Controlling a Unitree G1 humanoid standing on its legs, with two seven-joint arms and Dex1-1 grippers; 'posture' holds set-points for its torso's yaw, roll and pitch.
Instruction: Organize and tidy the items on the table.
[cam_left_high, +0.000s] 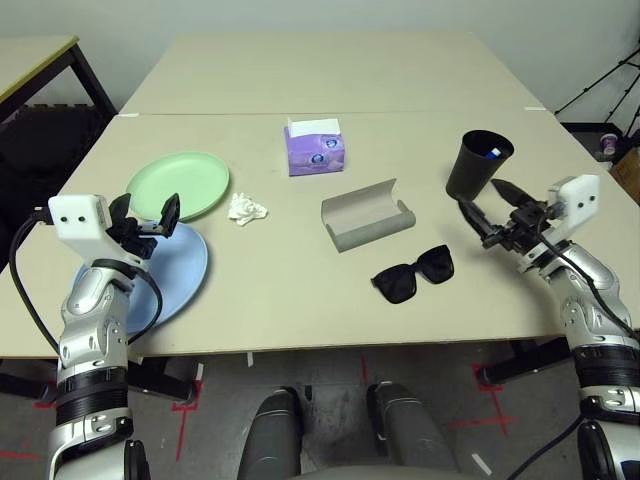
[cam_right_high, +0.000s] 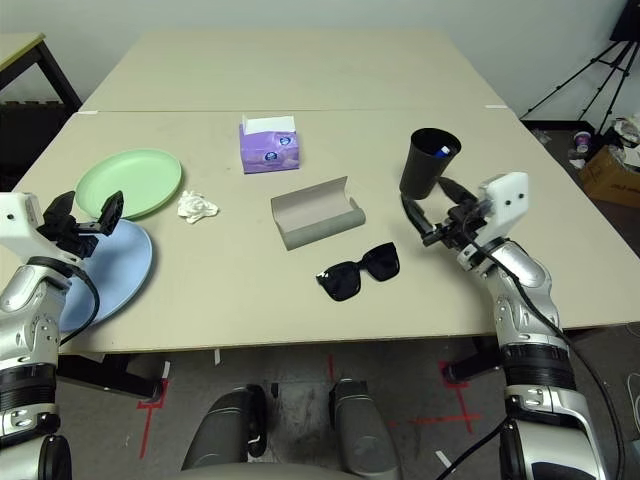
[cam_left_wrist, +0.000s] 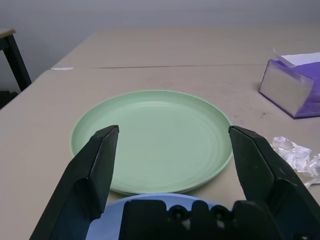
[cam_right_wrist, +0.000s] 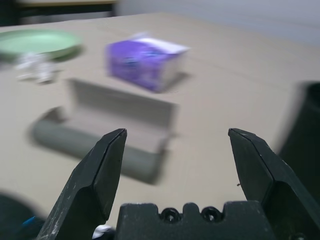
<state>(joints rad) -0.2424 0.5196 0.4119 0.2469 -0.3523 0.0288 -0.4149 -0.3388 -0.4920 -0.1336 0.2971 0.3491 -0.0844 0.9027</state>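
Two end effectors, left (cam_left_high: 150, 218) and right (cam_left_high: 487, 220), were open and empty around the open grey oblong glasses case (cam_left_high: 366, 216); left of it lay crumpled white tissue (cam_left_high: 246, 209), right of it stood the black cup (cam_left_high: 478, 166).

Your left arm (cam_left_high: 95, 345) reaches forward at picture left, its pincer (cam_left_high: 148, 212) spread wide with both black fingers apart. Your right arm (cam_left_high: 597, 330) angles inward from picture right, its pincer (cam_left_high: 484, 208) open too, fingers apart. Both silver forearms slope up from near you, and neither pincer grips anything.
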